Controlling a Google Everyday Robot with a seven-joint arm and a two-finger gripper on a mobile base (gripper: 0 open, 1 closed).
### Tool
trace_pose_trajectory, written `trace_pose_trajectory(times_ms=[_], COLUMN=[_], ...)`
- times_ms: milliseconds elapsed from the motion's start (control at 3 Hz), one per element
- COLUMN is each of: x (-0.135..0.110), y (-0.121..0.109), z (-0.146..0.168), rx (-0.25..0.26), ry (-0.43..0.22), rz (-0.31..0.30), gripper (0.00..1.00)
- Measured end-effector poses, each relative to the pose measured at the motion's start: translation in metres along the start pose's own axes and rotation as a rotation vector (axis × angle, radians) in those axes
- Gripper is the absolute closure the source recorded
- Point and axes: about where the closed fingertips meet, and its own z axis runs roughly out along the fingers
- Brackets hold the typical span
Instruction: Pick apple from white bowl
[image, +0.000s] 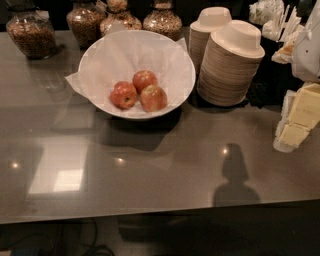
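The white bowl (175, 60), wide and lined with crinkled white paper, stands on the grey counter at the back middle. Three apples lie in it. The apple (153, 98), red with a paler yellow-orange side, is the front right one. A redder apple (123, 95) lies to its left and another (144, 80) behind it. My gripper (298, 122), with pale yellow pads, is at the right edge of the view, well to the right of the bowl and above the counter. It holds nothing that I can see.
Two stacks of small off-white disposable bowls (230, 65) stand just right of the white bowl. Several glass jars of nuts (34, 34) line the back edge. Napkins and packets (280, 22) sit at the back right. The counter's front edge (150, 214) runs across the bottom.
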Motion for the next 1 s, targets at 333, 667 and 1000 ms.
trace_pose_trajectory(times_ms=[333,667,1000], x=[0.000,-0.011,-0.036], y=[0.000,0.000,-0.003], z=[0.000,0.010,0.032], rx=[0.000,-0.014,-0.030], ry=[0.000,-0.056,-0.153], rz=[0.000,-0.036,-0.104], gripper=[0.00,0.00,0.00])
